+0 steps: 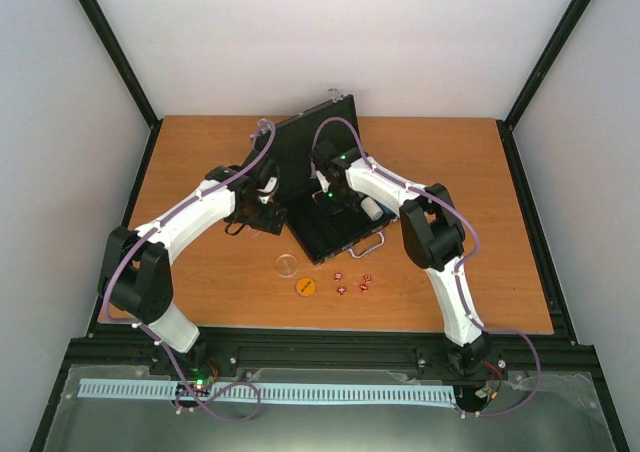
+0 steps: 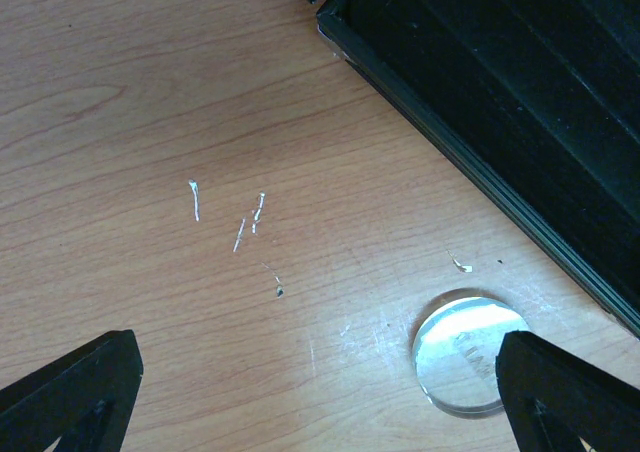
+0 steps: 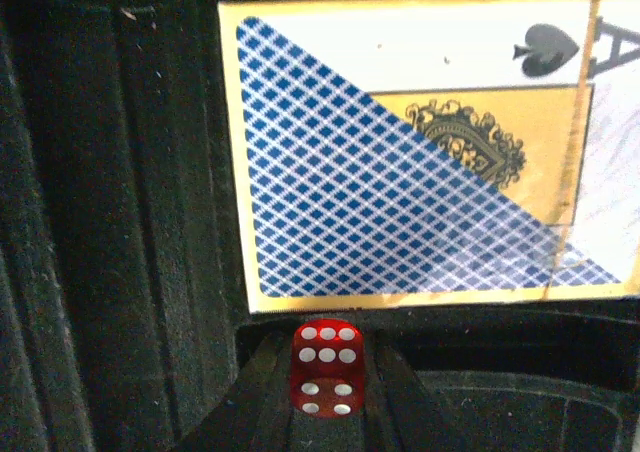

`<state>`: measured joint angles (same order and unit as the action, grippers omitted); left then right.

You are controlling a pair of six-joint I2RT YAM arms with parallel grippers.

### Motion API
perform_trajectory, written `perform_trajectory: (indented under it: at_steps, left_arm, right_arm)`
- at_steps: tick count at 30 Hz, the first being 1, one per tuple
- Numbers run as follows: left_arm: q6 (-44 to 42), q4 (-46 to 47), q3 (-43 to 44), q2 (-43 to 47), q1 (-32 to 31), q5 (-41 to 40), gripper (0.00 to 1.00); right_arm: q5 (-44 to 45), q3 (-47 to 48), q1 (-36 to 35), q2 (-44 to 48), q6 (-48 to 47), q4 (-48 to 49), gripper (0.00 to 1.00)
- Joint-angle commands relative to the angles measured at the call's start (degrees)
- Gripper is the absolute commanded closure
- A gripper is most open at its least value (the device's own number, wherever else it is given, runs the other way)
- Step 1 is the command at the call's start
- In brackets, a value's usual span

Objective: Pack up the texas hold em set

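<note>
Our right jaws pinch a red die [image 3: 325,365] low inside the case [image 1: 300,147], just beside the card box [image 3: 400,152], probably to release it there. Our left jaws gape over the counter [image 2: 150,122] near the clear disc [image 2: 468,352], holding still.

Left arm [image 1: 190,217] and right arm [image 1: 400,197] stretched forward, angled inward, left gripper [image 2: 318,377] spread wide, right gripper [image 3: 325,384] pinched on a red die [image 3: 325,352]

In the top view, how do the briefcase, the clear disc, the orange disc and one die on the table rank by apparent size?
1. Briefcase, by far the largest.
2. Clear disc and orange disc: nearly alike, so I do not rank them.
3. Die, the smallest.
</note>
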<state>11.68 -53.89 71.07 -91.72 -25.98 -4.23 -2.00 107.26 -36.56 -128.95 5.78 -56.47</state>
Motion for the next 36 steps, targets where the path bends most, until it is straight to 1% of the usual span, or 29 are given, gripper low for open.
perform_trajectory:
  at_steps: [1,5,9,11,13,14,18,20,28,33,36]
  left_arm:
    - [-0.7,0.53,0.51,0.21,0.23,0.09,0.0]
    - [-0.79,0.39,0.58,-0.07,0.23,0.1,0.0]
    - [-0.78,0.46,0.32,-0.23,0.23,0.11,0.0]
    - [-0.79,0.56,0.21,-0.36,0.25,0.1,0.0]
    - [-0.85,0.66,0.29,-0.72,0.23,0.34,0.0]
    - [-0.87,0.71,0.38,-0.87,0.23,0.48,0.0]
    - [-0.89,0.71,0.64,-1.14,0.22,0.63,0.0]
    - [-0.96,0.68,0.65,-1.14,0.23,0.63,0.0]
    - [-0.96,0.71,0.56,-0.94,0.23,0.71,0.0]
    - [-0.95,0.52,0.74,-0.71,0.23,0.57,0.0]
    - [-0.96,0.37,0.61,-0.38,0.21,0.13,0.0]
  right_arm:
    - [-0.65,0.64,0.26,0.23,-1.58,3.66,0.97]
    - [-1.34,0.39,0.25,-1.65,-1.4,4.37,0.97]
    - [-2.69,-0.07,0.26,-1.6,-0.89,4.42,0.96]
    - [-2.87,-0.37,0.25,-1.23,-0.86,4.35,0.93]
    - [-3.15,-0.62,0.26,-0.99,-1.09,4.14,0.86]
    - [-3.37,-0.49,0.26,-0.94,-1.24,3.98,0.81]
    - [-3.74,-0.35,0.26,-0.09,-1.47,3.47,0.55]
    - [-3.94,-0.24,0.24,0.84,-1.47,3.39,0.49]
    - [-5.95,2.09,0.26,3.24,-1.9,2.14,0.43]
    - [-8.39,3.84,0.21,1.56,-1.82,0.65,0.43]
    - [-5.97,3.79,0.26,1.0,-0.31,-0.25,0.43]
